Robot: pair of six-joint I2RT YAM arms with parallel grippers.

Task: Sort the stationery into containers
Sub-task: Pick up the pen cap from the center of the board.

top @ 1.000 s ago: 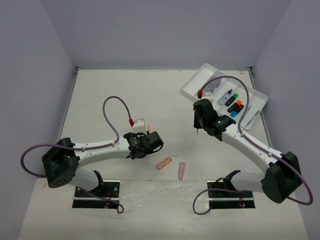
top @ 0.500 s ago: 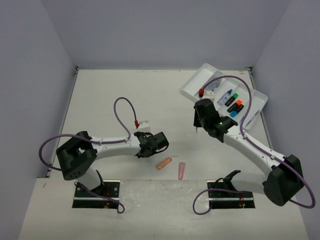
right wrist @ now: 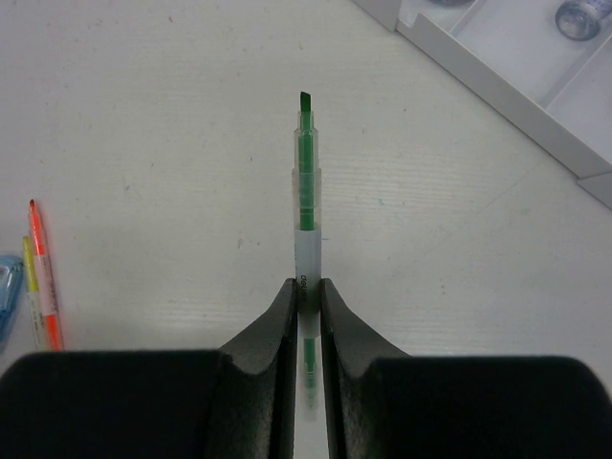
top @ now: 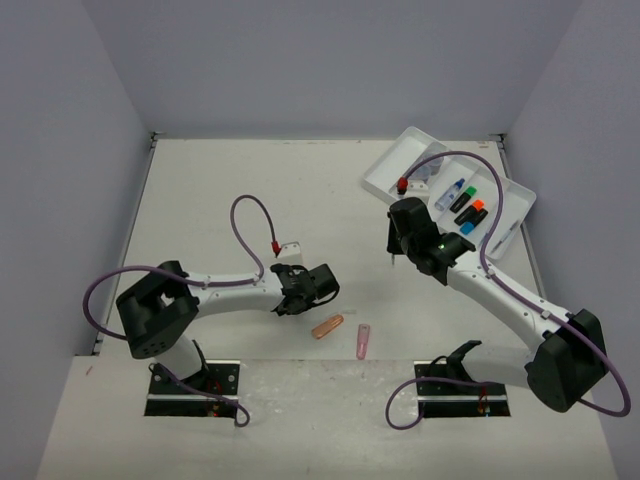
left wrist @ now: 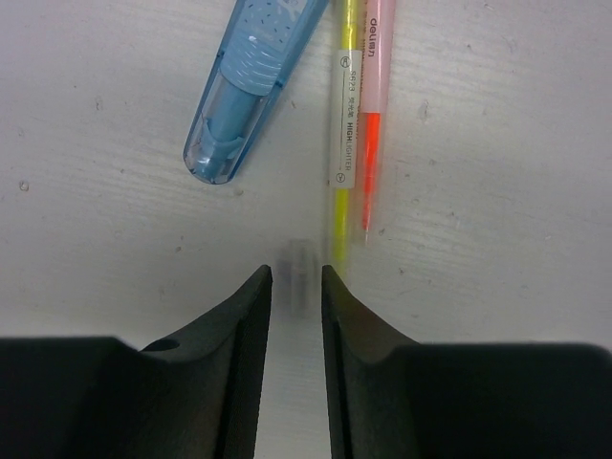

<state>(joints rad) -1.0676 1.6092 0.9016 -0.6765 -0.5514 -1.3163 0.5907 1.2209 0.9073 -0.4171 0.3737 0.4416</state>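
Observation:
My right gripper (right wrist: 307, 285) is shut on a thin green pen (right wrist: 305, 191) with a clear barrel, held above the table a little short of the white divided tray (right wrist: 497, 81). In the top view the right gripper (top: 398, 258) hangs just in front of the tray's left end. My left gripper (left wrist: 297, 273) is low over the table. Its jaws stand a narrow gap apart, with a small blurred grey shape between the tips. Whether it is pinched is unclear. Just ahead lie a yellow pen (left wrist: 342, 143), a pink-orange pen (left wrist: 375, 115) and a blue object (left wrist: 244, 91).
The tray holds black highlighters (top: 465, 205), grey-blue pots (top: 425, 172) and a thin pen (top: 505, 232). An orange object (top: 327, 326) and a pink one (top: 363, 340) lie near the front edge, right of the left gripper (top: 312, 285). Purple cables loop over both arms.
The left arm has swung and carried its gripper slightly to the right and down, and its jaws have narrowed. The right arm and its green pen have stayed put.

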